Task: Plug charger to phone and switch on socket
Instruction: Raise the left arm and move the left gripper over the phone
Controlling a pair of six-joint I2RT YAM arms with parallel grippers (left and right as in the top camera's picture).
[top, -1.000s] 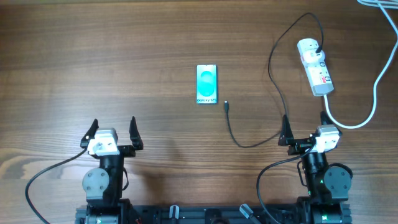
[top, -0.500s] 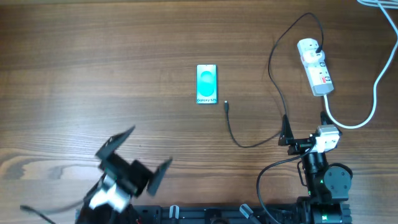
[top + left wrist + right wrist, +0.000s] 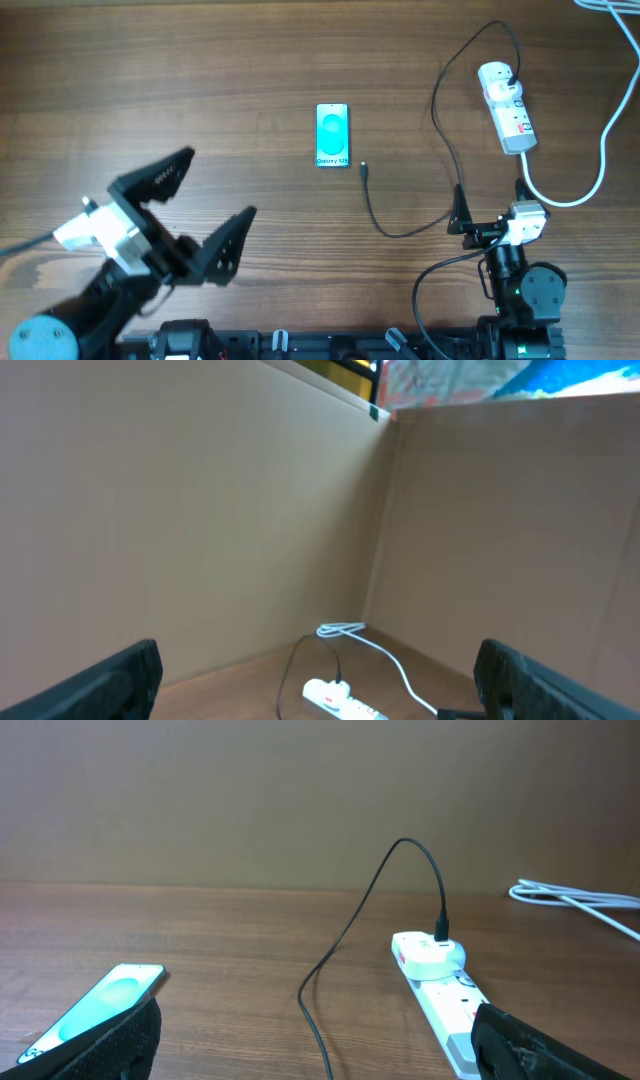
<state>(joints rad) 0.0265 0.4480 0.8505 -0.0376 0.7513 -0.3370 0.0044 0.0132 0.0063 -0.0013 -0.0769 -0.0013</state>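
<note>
The phone (image 3: 333,135) lies flat mid-table, cyan screen up; its edge shows in the right wrist view (image 3: 95,1005). The charger cable (image 3: 440,120) runs from its connector tip (image 3: 364,170) beside the phone's lower right corner, loops past the right arm, and its plug sits in the white socket strip (image 3: 507,120). The cable (image 3: 345,935) and socket (image 3: 440,980) show in the right wrist view, the socket also in the left wrist view (image 3: 335,698). My left gripper (image 3: 195,210) is open, raised at the lower left. My right gripper (image 3: 490,200) is open near the front edge, empty.
The socket's thick white cord (image 3: 600,130) curves along the right side and off the far right corner. Brown cardboard walls (image 3: 200,510) stand behind and beside the table. The right arm's black cable (image 3: 430,290) loops at the front edge.
My left arm has swung up and leftward, and its open gripper now points toward the far right. The right arm, phone, charger and socket have not moved.
</note>
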